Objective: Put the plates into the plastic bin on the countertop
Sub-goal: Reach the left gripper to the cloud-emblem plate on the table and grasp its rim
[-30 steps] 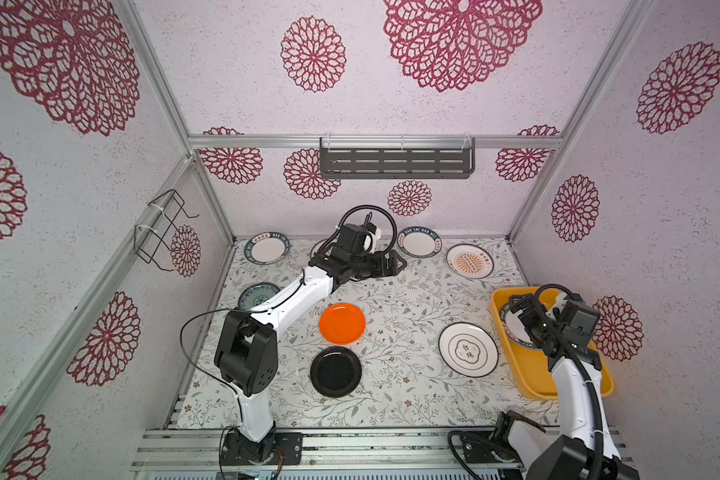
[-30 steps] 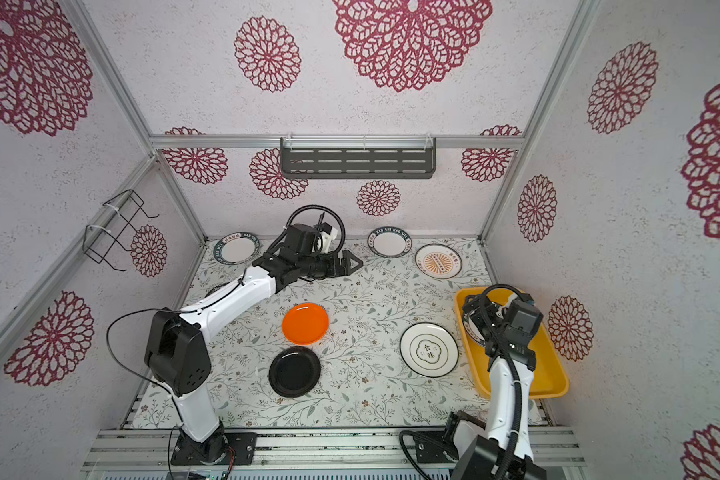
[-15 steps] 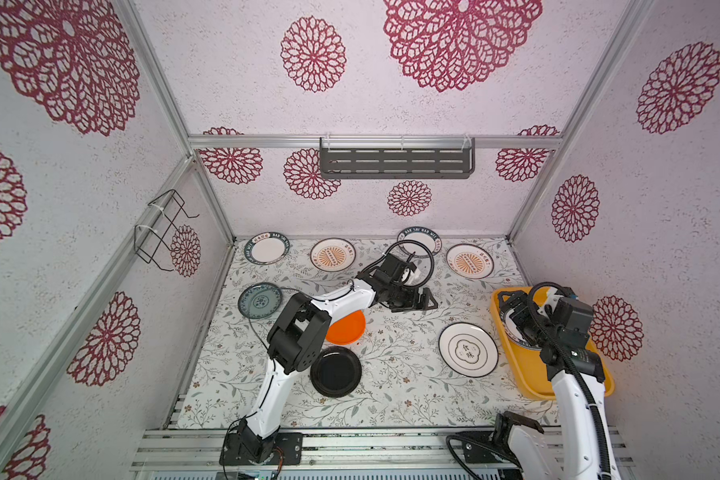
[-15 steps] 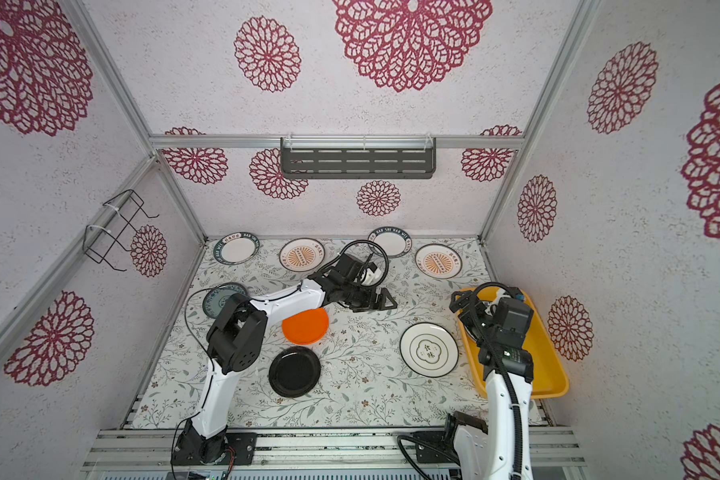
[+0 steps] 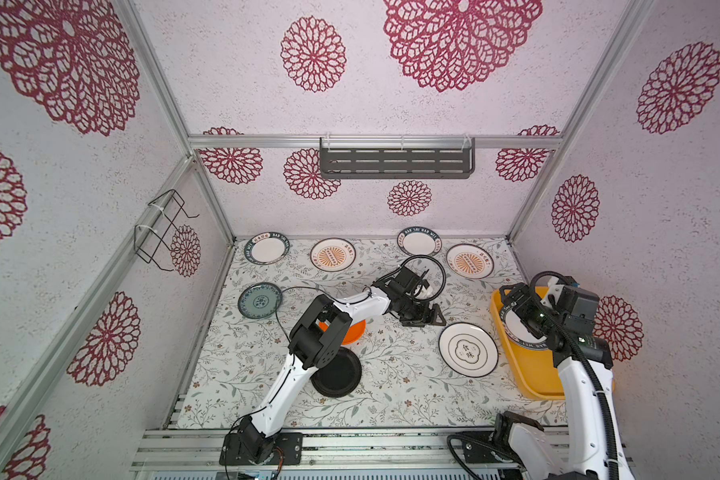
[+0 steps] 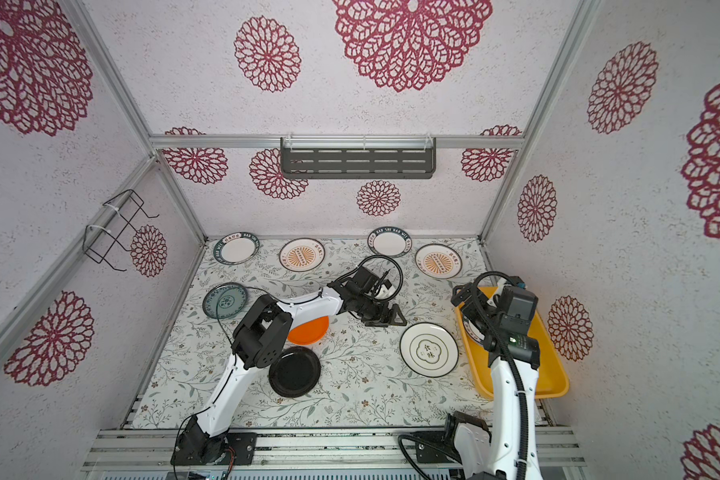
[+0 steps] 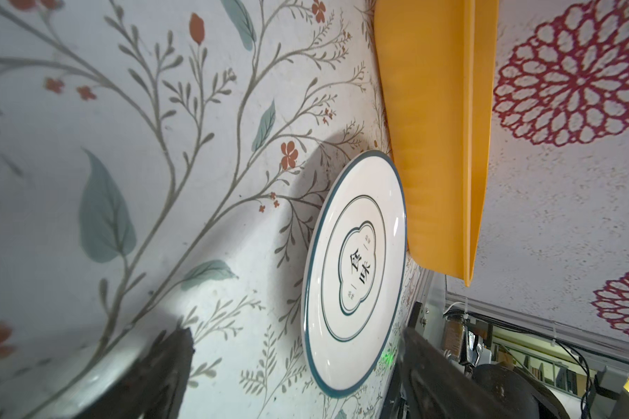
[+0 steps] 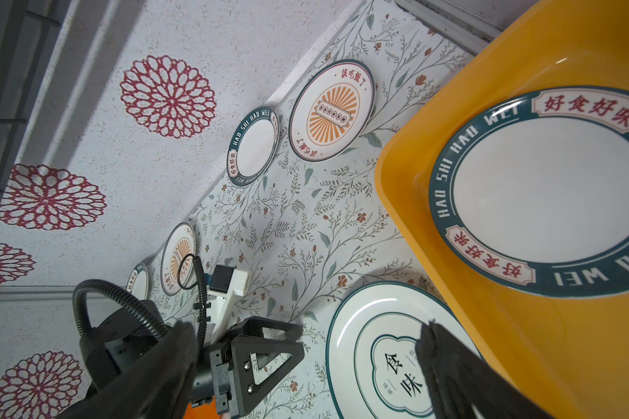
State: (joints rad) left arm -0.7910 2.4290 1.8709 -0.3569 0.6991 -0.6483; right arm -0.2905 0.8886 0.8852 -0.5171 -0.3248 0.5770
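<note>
Left gripper (image 5: 427,319) and right gripper (image 5: 516,309) spread; the latter half-hides perhaps one binned plate (image 5: 526,344).

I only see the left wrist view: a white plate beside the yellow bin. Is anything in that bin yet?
Observer: Yes, one teal-rimmed plate lies flat inside the bin.
Operator: Where is the other arm?
Observer: The right hand is above the bin's far end, open and holding nothing.
</note>
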